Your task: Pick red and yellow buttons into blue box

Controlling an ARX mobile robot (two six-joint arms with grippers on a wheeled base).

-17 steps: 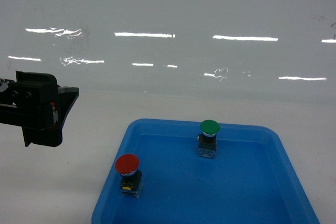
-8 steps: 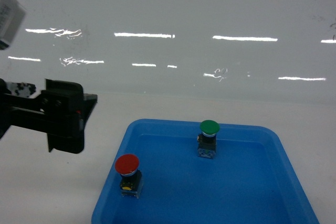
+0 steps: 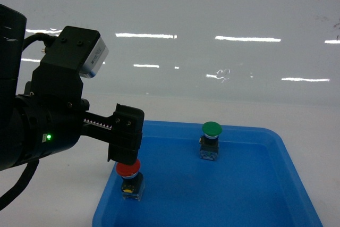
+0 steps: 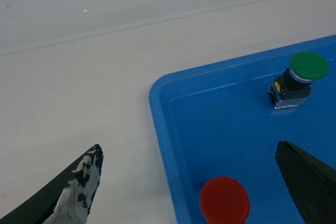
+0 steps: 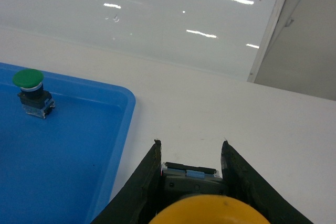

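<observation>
The shallow blue tray (image 3: 255, 184) served as the landmark: it lay on the white table (image 3: 64, 195) and held two switches standing upright on their block bodies. The deep blue box of the task appeared in no view, so where the buttons must go could not be told.

The left arm reached in over the tray's near left corner, its gripper (image 4: 189, 182) spread wide and released. In the left wrist view one finger (image 4: 79, 182) hung outside the tray's left rim over bare table, the other finger (image 4: 307, 179) over the tray floor. The red button (image 4: 224, 201) sat between them, inside the tray against its left wall and nearer the inner finger's side than the outer; neither finger touched it. That straddle looked like a line-up for a grasp across the cap or body.

The green button (image 3: 211, 141) stood toward the tray's far rim, well apart from the jaws, and is not wanted.

Off the tray's right side, the right gripper (image 5: 190, 163) was clenched on the yellow button (image 5: 210, 211), its clear block pinched between the fingers, cap toward the camera, apparently held ready for the box.
</observation>
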